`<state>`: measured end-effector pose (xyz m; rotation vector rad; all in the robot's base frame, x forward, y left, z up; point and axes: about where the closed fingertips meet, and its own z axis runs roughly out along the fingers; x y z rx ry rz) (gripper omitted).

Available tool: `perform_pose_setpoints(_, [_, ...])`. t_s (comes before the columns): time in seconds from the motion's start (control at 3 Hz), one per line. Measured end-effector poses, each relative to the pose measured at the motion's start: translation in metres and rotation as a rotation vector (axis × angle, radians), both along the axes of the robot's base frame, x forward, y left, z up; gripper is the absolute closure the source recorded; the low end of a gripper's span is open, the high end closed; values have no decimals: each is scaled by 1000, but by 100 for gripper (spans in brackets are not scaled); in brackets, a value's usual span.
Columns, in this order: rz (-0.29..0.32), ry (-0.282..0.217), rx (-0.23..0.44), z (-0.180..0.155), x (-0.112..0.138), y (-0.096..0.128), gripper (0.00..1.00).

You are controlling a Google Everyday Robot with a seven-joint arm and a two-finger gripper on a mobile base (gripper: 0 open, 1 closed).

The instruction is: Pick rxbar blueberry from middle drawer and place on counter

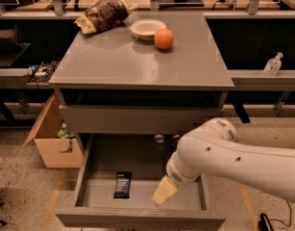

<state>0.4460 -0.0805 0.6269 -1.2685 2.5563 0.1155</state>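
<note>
The rxbar blueberry (122, 185) lies on the floor of the pulled-out middle drawer (137, 219), left of centre. The gripper (162, 192) hangs in the drawer to the bar's right, apart from it. Above, toward the back of the counter (137, 64), sit a snack bag (101, 14) at left, a bowl (147, 29), and a round fruit (163, 38) just beside the bowl.

Counter (137, 64) with snack bag (101, 14), bowl (146, 29), orange (164, 38); jaws low over middle drawer (96, 192).

Grey counter (137, 64) and middle drawer (137, 218); black-and-blue rxbar blueberry (122, 185) — pale tan gripper (162, 192) inside it, right side; orange fruit (164, 38) — white bowl (147, 29).
</note>
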Motion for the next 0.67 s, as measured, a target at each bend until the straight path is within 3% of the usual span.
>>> perform_pose_setpoints(0.33, [-10, -42, -7, -38, 21, 15, 0])
perform_pose_setpoints(0.67, [-54, -60, -2, -35, 27, 16, 0])
